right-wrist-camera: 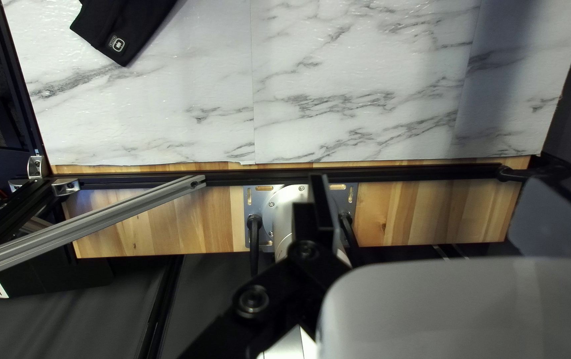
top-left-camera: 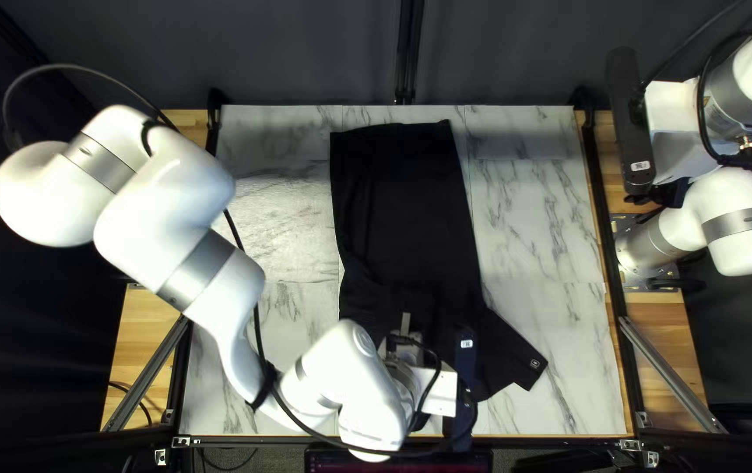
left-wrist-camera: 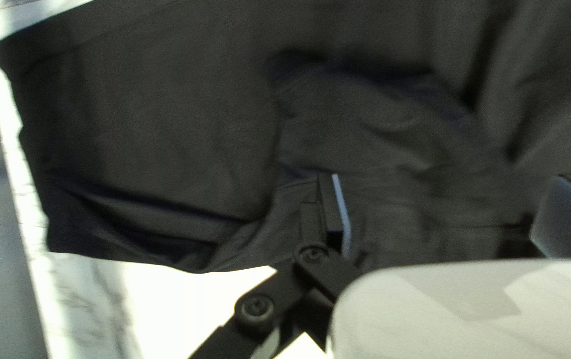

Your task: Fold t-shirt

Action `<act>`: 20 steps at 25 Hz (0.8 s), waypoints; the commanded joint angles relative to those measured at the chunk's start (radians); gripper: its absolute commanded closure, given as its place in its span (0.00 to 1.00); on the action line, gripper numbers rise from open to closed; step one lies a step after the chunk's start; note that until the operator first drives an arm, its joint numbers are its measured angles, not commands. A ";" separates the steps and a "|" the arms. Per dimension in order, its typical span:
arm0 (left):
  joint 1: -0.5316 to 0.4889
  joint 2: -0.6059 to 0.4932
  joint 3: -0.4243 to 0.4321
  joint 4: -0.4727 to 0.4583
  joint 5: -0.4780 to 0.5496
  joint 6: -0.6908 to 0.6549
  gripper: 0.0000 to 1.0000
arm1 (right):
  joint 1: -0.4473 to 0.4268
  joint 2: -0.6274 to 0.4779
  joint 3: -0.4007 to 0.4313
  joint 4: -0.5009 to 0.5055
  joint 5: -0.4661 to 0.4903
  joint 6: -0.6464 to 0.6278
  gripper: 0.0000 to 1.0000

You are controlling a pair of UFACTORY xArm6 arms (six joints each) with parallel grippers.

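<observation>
Currently, shirt (top-left-camera: 402,210): black, across the table's (top-left-camera: 542,236) middle, one sleeve (top-left-camera: 512,352) pointing near right.
Left gripper (top-left-camera: 406,335): fingers wide apart, above the shirt's near part.
Right gripper (top-left-camera: 660,194): fingers wide apart, far right.

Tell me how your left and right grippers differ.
The left gripper is over the black t-shirt; the right gripper is clear of it, out by my right arm's base.
The left gripper is closer to the table's near edge than the right gripper.
Both are open.
</observation>
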 commanded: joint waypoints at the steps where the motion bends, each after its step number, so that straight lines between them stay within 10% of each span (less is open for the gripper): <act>1: -0.008 0.012 0.018 0.035 -0.021 -0.101 0.00 | 0.000 0.000 0.000 0.000 0.000 0.000 0.00; 12: -0.033 0.109 -0.111 -0.030 0.063 -0.024 0.00 | 0.000 0.000 0.000 0.000 0.000 0.000 0.00; 20: -0.016 0.108 -0.044 -0.100 0.062 -0.157 0.00 | 0.000 0.000 0.000 0.000 0.000 0.000 0.00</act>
